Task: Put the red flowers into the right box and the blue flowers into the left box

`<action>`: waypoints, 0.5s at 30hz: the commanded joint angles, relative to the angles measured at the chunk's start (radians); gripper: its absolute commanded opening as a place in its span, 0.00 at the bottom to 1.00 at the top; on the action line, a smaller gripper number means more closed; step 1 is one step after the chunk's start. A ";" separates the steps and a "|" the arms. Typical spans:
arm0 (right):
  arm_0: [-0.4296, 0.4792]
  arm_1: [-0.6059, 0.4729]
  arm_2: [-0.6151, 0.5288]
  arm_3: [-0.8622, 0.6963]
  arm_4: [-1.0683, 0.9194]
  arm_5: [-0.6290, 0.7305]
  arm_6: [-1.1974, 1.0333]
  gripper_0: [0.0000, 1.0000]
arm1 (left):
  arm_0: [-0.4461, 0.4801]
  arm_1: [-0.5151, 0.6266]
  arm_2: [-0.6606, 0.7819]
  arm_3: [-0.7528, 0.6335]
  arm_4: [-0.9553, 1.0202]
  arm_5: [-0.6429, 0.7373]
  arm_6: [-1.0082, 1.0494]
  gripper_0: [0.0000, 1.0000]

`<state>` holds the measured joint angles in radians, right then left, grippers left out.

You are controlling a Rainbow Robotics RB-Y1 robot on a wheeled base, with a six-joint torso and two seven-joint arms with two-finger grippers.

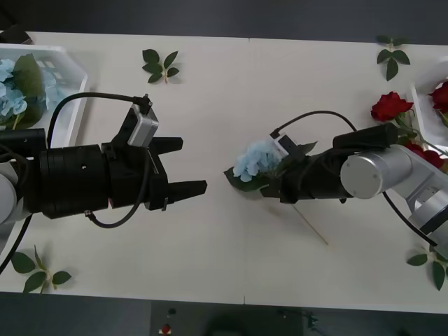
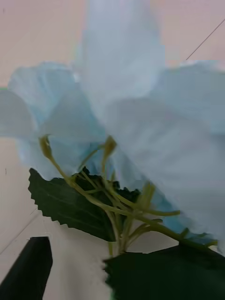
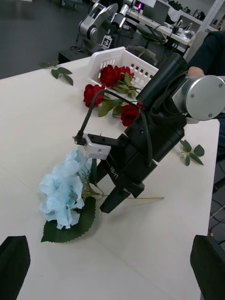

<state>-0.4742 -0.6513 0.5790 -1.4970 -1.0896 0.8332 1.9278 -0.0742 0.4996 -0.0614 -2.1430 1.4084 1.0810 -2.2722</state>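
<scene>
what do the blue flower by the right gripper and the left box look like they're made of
Blue flower: likely fabric petals, matte and soft-edged, with stiff serrated plastic-looking leaves and a thin wiry stem. Left box: glossy white moulded plastic, judging by its smooth rounded rim and slotted walls.

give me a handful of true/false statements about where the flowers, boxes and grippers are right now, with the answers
1. The right gripper is at a blue flower lying on the table. True.
2. The left gripper holds a red rose. False: its fingers are open and hold nothing.
3. The left box already has blue flowers in it. True.
4. All red flowers are inside the right box. False: two roses lie on the table beside it.
5. The blue flower by the right gripper sits in the left box. False: it is mid-table, between the two grippers.
</scene>
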 commanded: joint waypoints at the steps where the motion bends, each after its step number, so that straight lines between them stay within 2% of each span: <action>1: -0.001 -0.001 0.013 -0.014 0.002 -0.013 -0.004 0.00 | -0.036 -0.006 -0.002 -0.001 0.006 -0.009 0.033 1.00; 15: -0.001 -0.001 0.016 -0.011 0.002 -0.013 -0.007 0.00 | -0.038 -0.012 -0.002 0.011 0.004 -0.009 0.031 1.00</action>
<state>-0.4742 -0.6513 0.6025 -1.4969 -1.0896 0.8205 1.9278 -0.0748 0.4996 -0.0614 -2.1237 1.4084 1.0810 -2.2722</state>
